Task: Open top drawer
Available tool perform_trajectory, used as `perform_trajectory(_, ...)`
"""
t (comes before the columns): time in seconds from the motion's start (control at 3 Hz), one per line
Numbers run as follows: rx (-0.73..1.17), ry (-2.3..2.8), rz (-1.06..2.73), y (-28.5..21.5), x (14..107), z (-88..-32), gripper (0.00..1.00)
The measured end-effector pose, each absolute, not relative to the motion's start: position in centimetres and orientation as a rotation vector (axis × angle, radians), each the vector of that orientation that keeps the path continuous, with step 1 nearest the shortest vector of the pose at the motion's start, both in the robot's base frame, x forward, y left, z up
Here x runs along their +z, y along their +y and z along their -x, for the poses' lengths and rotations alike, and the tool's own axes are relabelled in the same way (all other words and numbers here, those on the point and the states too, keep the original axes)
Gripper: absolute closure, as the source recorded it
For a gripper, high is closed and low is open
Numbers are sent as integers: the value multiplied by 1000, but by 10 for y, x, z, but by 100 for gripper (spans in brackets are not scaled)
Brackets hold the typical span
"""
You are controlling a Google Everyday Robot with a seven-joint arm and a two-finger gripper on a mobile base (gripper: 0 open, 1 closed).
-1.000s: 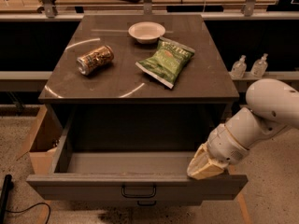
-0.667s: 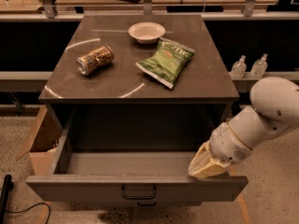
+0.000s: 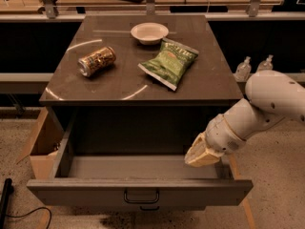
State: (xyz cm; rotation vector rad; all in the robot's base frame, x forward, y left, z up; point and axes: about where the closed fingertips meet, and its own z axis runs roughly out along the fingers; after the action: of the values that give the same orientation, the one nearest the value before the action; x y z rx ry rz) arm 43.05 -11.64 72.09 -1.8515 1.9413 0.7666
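Cabinet (image 3: 209, 82) with a dark, flat top, seen from the front and above. The top drawer (image 3: 71, 191) stands pulled far out toward the camera, so its plain grey inside is exposed. Its flat front panel lies nearest the viewer and carries a small dark loop handle (image 3: 141, 196) at centre. Part of a second, similar handle (image 3: 141, 207) shows just below the panel's lower edge.

The gripper (image 3: 202, 152), tan in colour, sits at the drawer's right side, over the inside, just left of the right wall. It is closed; whether it touches the drawer cannot be told. The white arm (image 3: 267, 104) reaches in from the right.

On the cabinet top lie three items: a can (image 3: 96, 61) on its side at left, a green snack bag (image 3: 170, 63) at centre-right and a white bowl (image 3: 149, 32) toward the back.

A cardboard box (image 3: 40, 142) stands on the floor just left of the drawer. Two clear bottles (image 3: 243, 69) stand to the right, behind the arm.
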Motion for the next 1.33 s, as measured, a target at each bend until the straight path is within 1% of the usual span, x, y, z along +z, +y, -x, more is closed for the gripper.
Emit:
perform_trajectory(0.33, 774, 1942, 1850, -113, 704, -438, 100)
perform_trajectory(0.67, 805, 1966, 1847, -124, 694, -430, 100)
perform_trajectory(1.33, 915, 2049, 1846, -138, 688, -384, 100)
